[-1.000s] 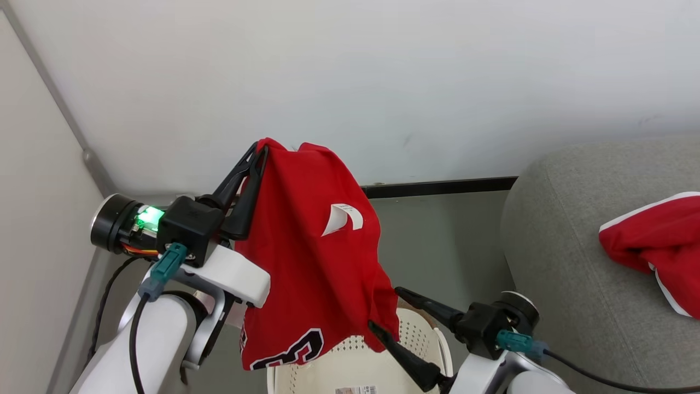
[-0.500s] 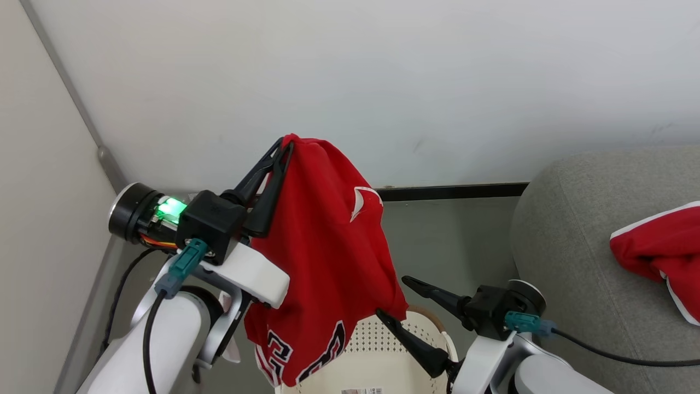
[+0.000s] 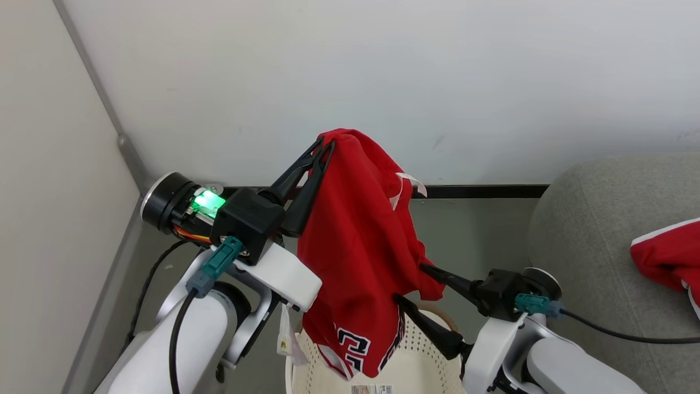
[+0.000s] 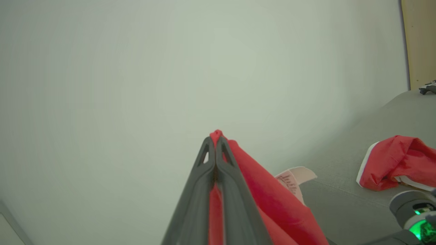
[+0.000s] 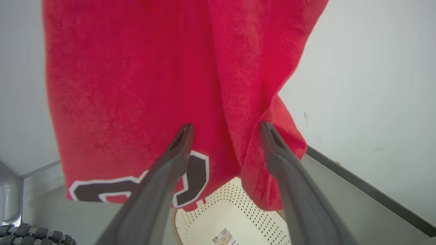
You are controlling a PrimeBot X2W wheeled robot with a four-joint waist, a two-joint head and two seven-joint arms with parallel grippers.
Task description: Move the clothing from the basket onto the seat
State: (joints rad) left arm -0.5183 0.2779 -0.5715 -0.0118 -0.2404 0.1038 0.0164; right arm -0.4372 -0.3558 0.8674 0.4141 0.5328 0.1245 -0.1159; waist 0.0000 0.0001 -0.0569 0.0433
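Red jersey (image 3: 355,257) hangs vert., lettering at bottom; L fingers (image 3: 311,189) pinch its top, R fingers (image 3: 454,280) spread wide.

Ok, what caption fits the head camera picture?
Left tool holds a red jersey above the white basket; right tool open at its edge.

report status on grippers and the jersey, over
Left gripper shut on jersey, hanging above basket. Right gripper open, jersey's lower fold between its fingers. Other red garment lies on seat. Nothing seen blocking the way there.
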